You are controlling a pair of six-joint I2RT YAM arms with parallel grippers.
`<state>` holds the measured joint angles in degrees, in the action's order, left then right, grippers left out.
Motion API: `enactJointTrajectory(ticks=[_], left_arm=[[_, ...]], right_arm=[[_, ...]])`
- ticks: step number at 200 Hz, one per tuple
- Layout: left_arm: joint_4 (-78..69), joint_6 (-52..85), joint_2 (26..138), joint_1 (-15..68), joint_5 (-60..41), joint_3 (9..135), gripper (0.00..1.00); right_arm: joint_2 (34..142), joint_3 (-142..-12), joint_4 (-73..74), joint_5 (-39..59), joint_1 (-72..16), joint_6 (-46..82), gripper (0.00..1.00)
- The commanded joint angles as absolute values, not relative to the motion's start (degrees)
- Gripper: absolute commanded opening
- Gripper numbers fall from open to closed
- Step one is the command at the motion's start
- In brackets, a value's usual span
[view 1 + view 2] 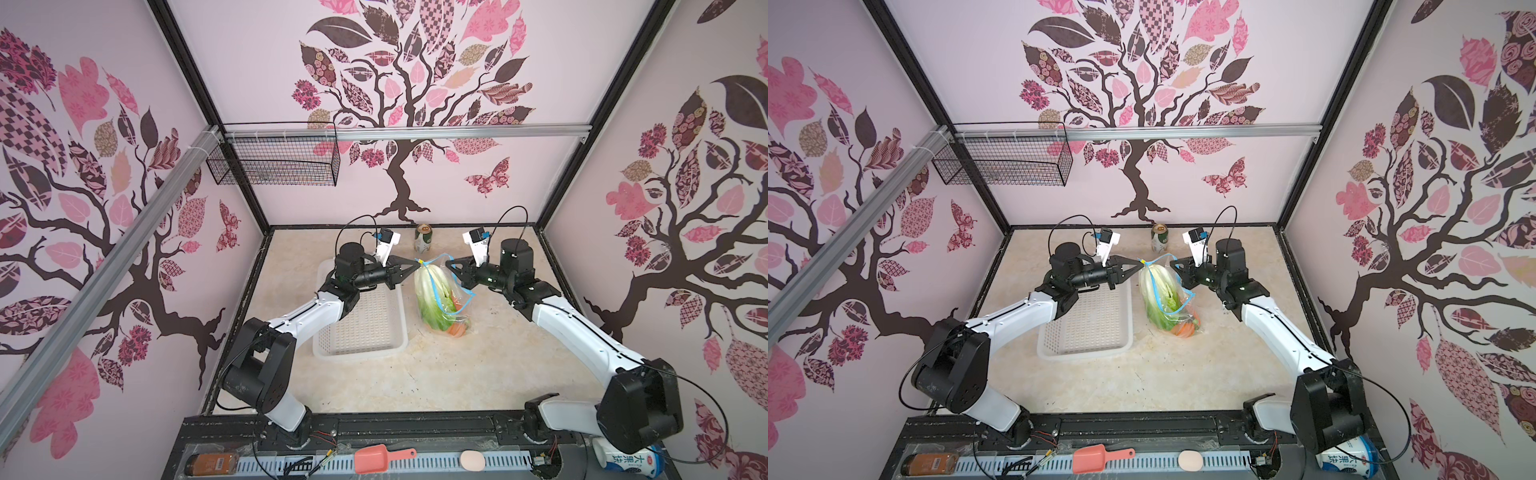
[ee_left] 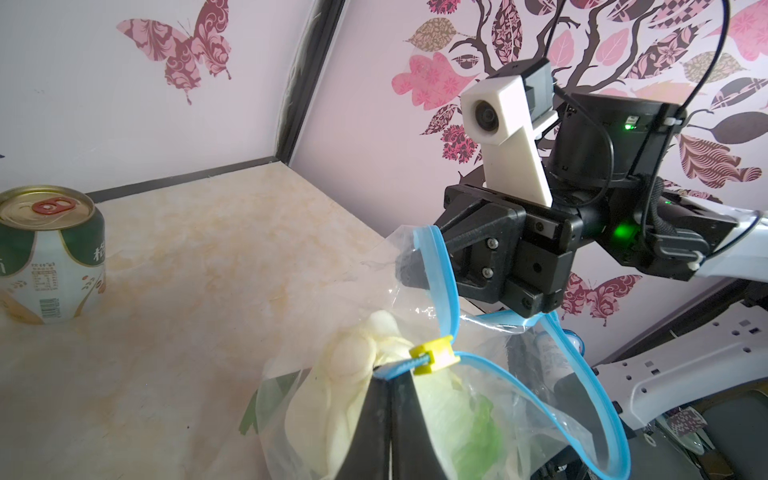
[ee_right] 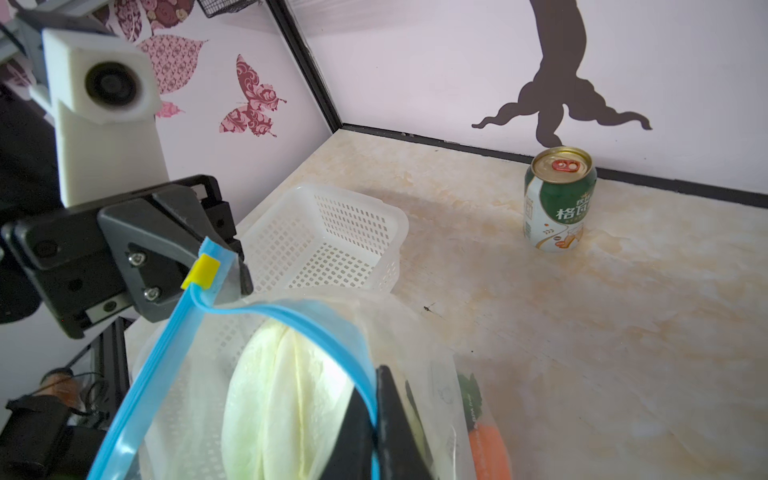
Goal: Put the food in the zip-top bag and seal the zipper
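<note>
Clear plastic stands between the arms in a top view — the zip-top bag (image 1: 460, 296) rests on the table (image 1: 478, 374), lettuce (image 1: 430, 295) and carrot (image 1: 457, 329) inside. From the left wrist, our left end effector (image 2: 387, 380) is clamped on the zipper (image 2: 451, 286) end beside the yellow slider (image 2: 432, 351). From the right wrist, our right end effector (image 3: 374, 386) pinches the zipper farther along, jaws narrow. Sealing is in hand, we judge — next, that slider must be dragged across the gaping mouth.

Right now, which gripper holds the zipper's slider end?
The left gripper, shut on the zipper beside its yellow slider; the right gripper pinches farther along.
</note>
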<state>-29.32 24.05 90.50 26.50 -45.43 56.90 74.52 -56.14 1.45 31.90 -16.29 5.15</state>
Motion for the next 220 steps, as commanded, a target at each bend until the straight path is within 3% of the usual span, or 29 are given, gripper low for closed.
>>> enactJointTrajectory(ticks=[1, 54, 103, 158, 220], left_arm=[[-27.7, 22.3, 87.3, 26.3, -44.8, 58.6, 0.00], [-24.3, 20.4, 85.8, 26.4, -42.8, 59.2, 0.00], [-22.2, 19.6, 84.9, 26.5, -41.9, 59.3, 0.00], [-20.4, 18.6, 83.8, 26.9, -41.3, 59.4, 0.00], [-19.0, 17.6, 83.3, 27.1, -40.9, 59.6, 0.00]], right_arm=[[72.9, -61.2, -2.2, 28.7, -15.9, 4.0, 0.32], [69.0, -67.7, -6.3, 24.8, -21.3, -2.1, 0.47], [72.7, -75.0, -9.8, 23.7, -28.1, -7.1, 0.53], [79.3, -79.3, -15.2, 22.7, -31.3, -14.0, 0.53], [85.8, -83.5, -20.5, 24.2, -31.3, -16.8, 0.44]])
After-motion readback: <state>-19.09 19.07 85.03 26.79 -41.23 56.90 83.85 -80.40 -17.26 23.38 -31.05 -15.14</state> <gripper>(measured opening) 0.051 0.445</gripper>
